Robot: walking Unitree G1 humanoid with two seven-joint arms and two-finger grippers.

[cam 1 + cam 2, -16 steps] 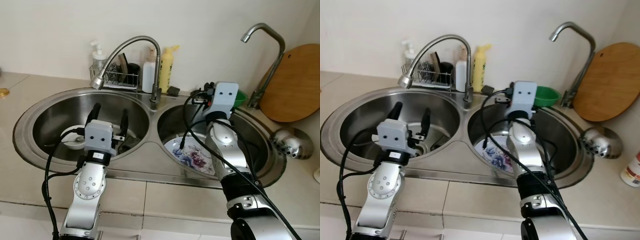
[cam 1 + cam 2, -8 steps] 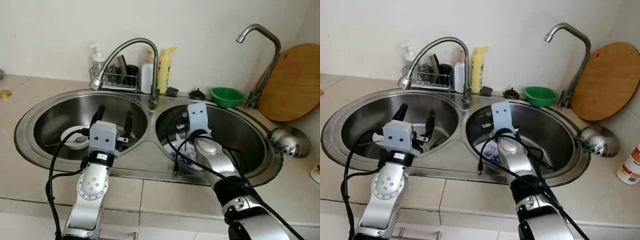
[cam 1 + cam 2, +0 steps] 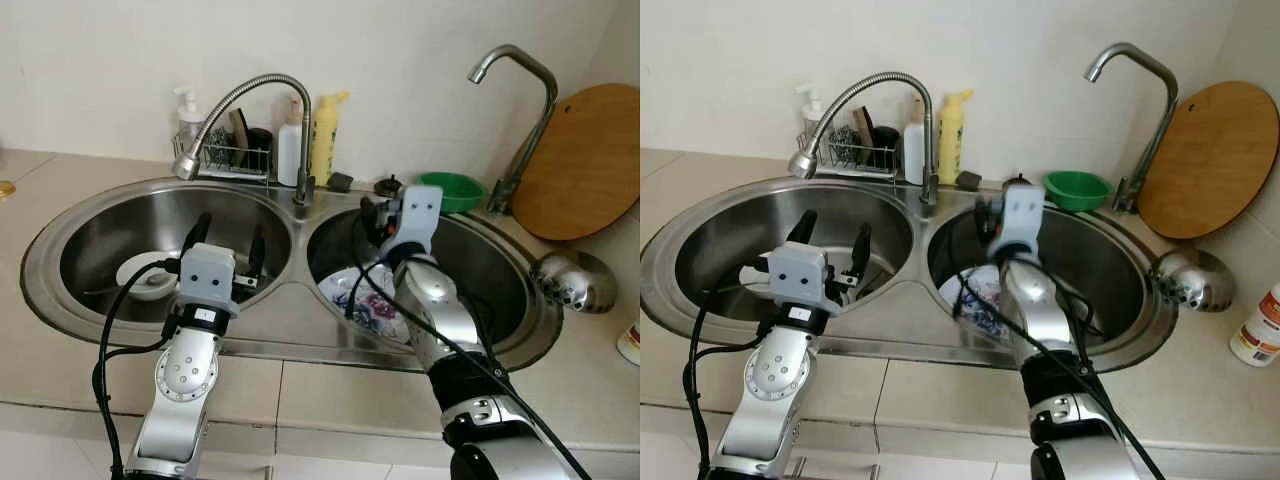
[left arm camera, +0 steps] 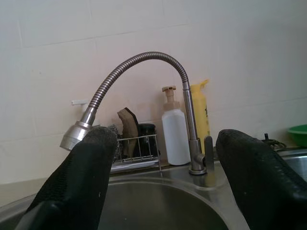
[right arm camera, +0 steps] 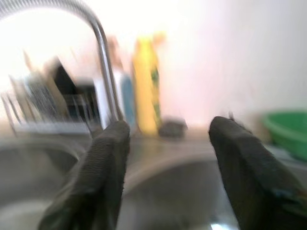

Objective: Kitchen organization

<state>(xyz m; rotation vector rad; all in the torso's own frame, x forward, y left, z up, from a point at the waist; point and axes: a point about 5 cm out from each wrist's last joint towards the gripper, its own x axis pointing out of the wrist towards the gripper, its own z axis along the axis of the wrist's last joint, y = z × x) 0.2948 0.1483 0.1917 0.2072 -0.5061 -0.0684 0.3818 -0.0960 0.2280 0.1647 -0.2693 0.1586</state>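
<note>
Grippers: L [image 3: 227, 232] spread, left basin | R [image 5: 165, 158] spread, over plate [image 3: 375, 305]

The right end effector [image 5: 165, 158], low over the floral plate [image 3: 372, 308] half a second ago, has risen again toward the flexible faucet [image 3: 262, 105]. Its fingers are spread, holding nothing.

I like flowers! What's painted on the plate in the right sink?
Blue and purple flowers on the round white plate, clearest in the left eye view.
</note>
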